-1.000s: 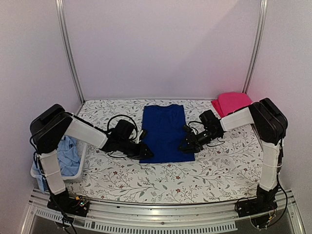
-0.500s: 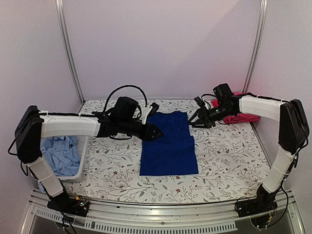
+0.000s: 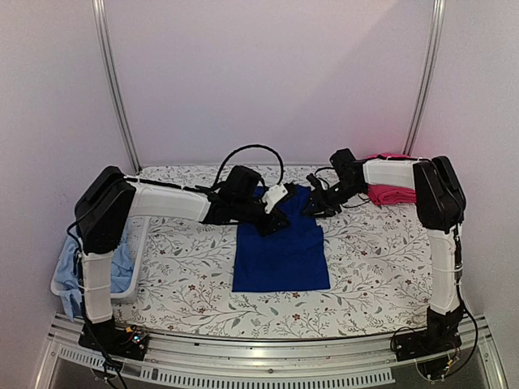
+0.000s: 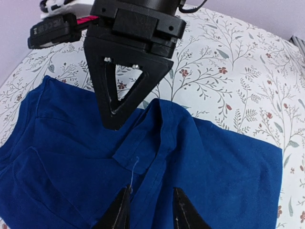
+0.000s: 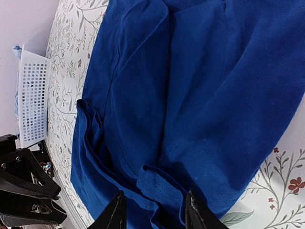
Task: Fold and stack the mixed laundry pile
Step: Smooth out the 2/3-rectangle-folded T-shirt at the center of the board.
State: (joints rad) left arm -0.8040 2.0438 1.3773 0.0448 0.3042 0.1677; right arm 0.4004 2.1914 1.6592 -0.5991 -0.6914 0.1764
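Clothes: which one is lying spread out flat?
The dark blue shirt, mid-table. The pink one sits at the far right corner, and the light-blue one hangs in the white basket.

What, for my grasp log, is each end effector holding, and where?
Nothing. Both the left end effector and right end effector hover over the far end of the blue shirt.

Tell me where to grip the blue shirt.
Take the blue shirt likely by its far corners, from above: it lies flat on the table cover, and that far edge is rumpled into raised folds that can be pinched.
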